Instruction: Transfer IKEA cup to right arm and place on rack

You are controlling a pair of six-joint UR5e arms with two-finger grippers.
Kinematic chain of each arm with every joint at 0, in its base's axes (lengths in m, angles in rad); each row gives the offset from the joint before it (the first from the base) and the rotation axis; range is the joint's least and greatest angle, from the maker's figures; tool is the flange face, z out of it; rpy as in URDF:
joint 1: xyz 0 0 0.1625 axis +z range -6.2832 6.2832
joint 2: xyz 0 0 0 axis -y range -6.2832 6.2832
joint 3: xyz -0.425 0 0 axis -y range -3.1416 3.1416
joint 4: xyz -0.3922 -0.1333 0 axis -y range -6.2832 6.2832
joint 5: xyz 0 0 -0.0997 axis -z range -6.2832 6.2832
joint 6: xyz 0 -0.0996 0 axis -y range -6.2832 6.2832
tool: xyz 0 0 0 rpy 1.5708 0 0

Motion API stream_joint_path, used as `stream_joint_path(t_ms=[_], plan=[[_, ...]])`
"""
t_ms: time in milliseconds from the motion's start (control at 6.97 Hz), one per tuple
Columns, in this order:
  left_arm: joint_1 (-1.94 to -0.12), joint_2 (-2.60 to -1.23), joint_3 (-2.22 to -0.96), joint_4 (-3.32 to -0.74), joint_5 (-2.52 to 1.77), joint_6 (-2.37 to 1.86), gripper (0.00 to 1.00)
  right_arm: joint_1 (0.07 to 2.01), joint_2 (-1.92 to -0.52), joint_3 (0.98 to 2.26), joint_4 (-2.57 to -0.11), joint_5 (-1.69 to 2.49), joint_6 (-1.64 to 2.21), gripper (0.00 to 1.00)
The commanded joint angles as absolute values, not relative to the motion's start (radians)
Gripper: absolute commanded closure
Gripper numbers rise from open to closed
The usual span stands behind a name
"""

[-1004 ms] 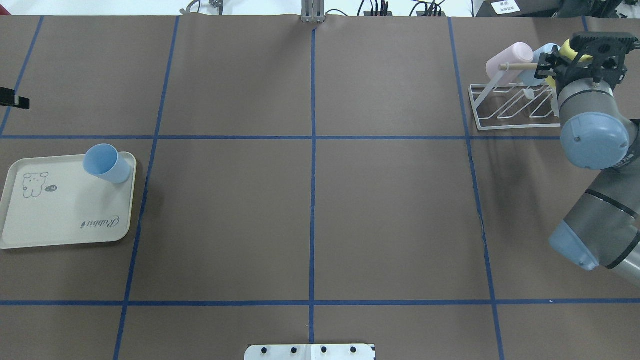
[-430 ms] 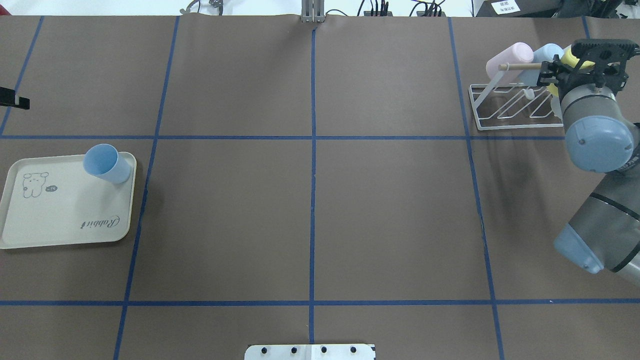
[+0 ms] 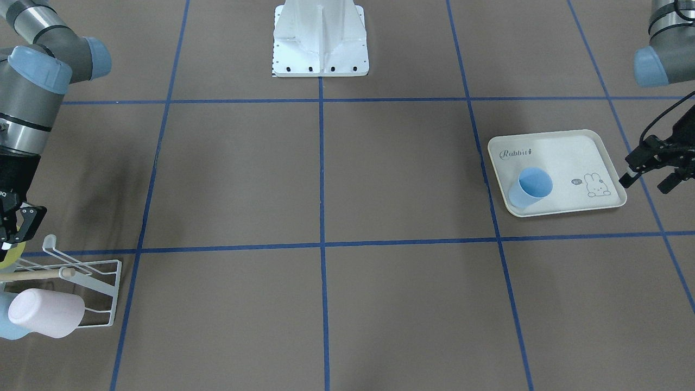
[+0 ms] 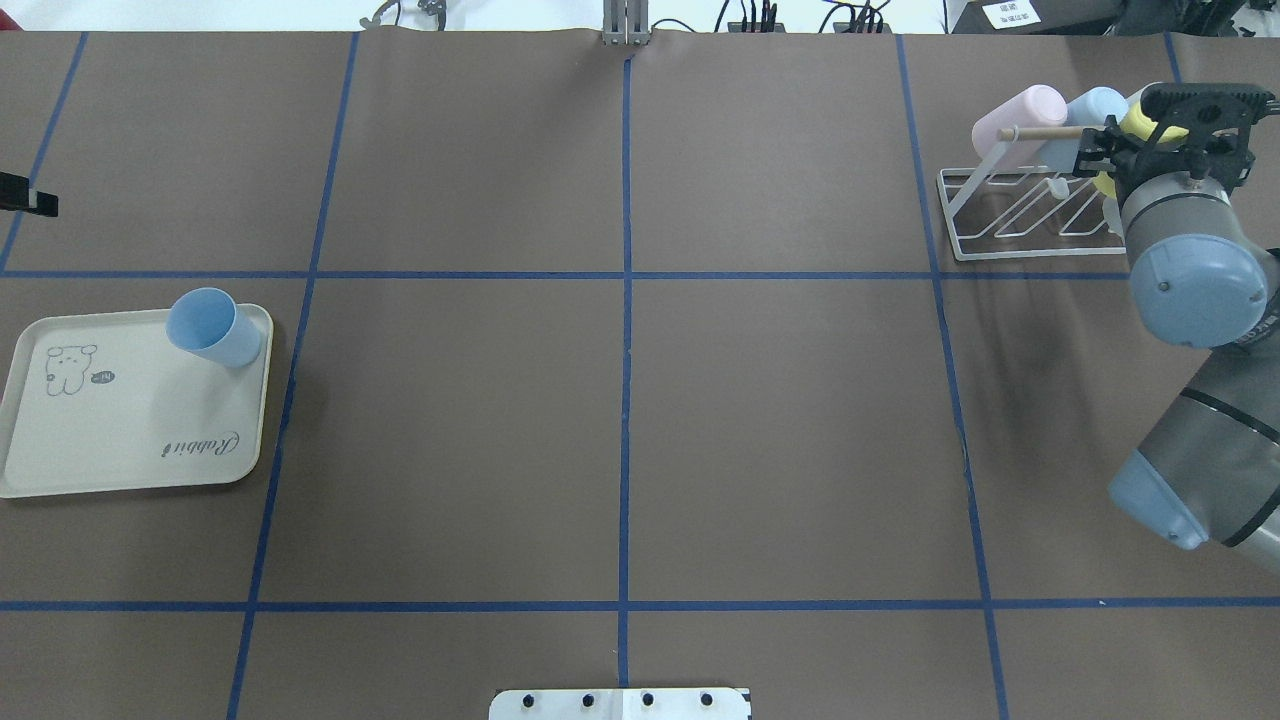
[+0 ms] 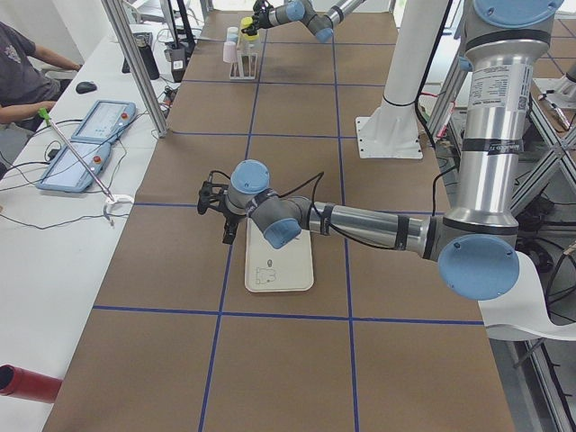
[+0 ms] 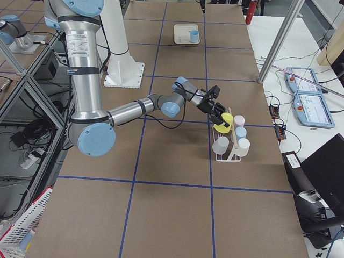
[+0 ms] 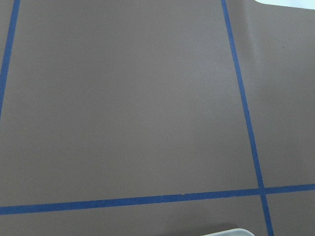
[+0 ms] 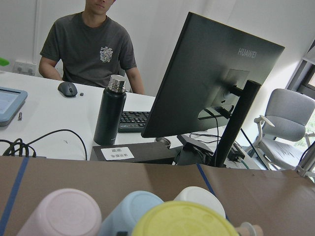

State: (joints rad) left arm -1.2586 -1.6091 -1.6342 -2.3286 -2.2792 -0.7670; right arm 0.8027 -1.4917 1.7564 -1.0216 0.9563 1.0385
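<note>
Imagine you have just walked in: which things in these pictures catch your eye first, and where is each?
A lone blue cup stands at the corner of a cream rabbit-print tray on the robot's left side of the brown table. On its far right, a white wire rack carries pastel cups, and the right arm's pincer is at a yellow cup there.

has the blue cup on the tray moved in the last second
No. The blue cup sits at the same corner of the tray.
</note>
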Motion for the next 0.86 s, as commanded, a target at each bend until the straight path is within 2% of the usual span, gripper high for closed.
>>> stream_joint_path(t_ms=[0,287,430,574,717], plan=[[-1.261,-1.609,-1.634,-2.329,-2.278,-0.767,0.0,0.801,-1.486,1.747,-1.022,0.957,1.039,1.0],[-1.262,-1.609,-1.635,-2.329,-2.278,-0.767,0.0,0.795,-1.48,1.726,-1.022,0.957,1.039,1.0],[-1.262,-1.609,-1.635,-2.329,-2.278,-0.765,0.0,0.793,-1.48,1.727,-1.02,0.957,1.037,0.93],[-1.262,-1.609,-1.634,-2.329,-2.279,-0.767,0.0,0.793,-1.48,1.727,-1.02,0.962,1.035,0.18],[-1.264,-1.609,-1.634,-2.329,-2.279,-0.767,0.0,0.793,-1.48,1.73,-1.019,0.962,1.035,0.0]])
